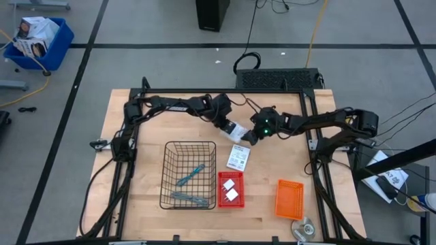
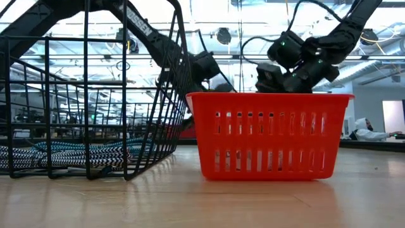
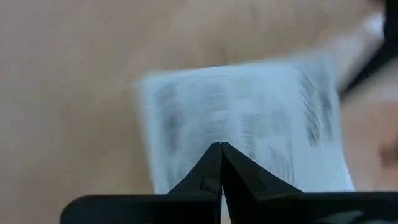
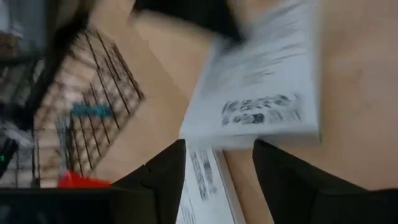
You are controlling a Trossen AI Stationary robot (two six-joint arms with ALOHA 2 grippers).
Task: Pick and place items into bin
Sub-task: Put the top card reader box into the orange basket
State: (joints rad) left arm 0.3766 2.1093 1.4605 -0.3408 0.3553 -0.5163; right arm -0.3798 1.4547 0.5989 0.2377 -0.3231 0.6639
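Note:
My left gripper (image 1: 230, 126) is over the table's middle, shut on a white card with dark print (image 1: 237, 131); its shut fingertips (image 3: 220, 147) show in front of the card's face (image 3: 261, 118). My right gripper (image 1: 251, 136) is open just right of that card, and its fingers (image 4: 168, 177) stand below the card's edge (image 4: 249, 138); I see no touch. A second card (image 1: 238, 157) lies flat on the table. Teal and grey braided cords lie in the wire basket (image 1: 166, 175). Two white blocks (image 1: 230, 189) sit in the red bin (image 1: 221, 202). My left gripper is shut on the white card a little in from one edge (image 3: 186, 168), coming from the table's left and slanting down. The fingers themselves hide the place of contact. The card is tilted and lifted off the table, its printed face spreading to both sides of the fingertips.
An orange bin (image 1: 289, 199) stands right of the red bin, and a round silver disc (image 1: 304, 228) lies at the near edge. In the low view the red bin (image 2: 269, 136) and the wire basket (image 2: 88, 95) fill the foreground. Bare wood lies left of the basket.

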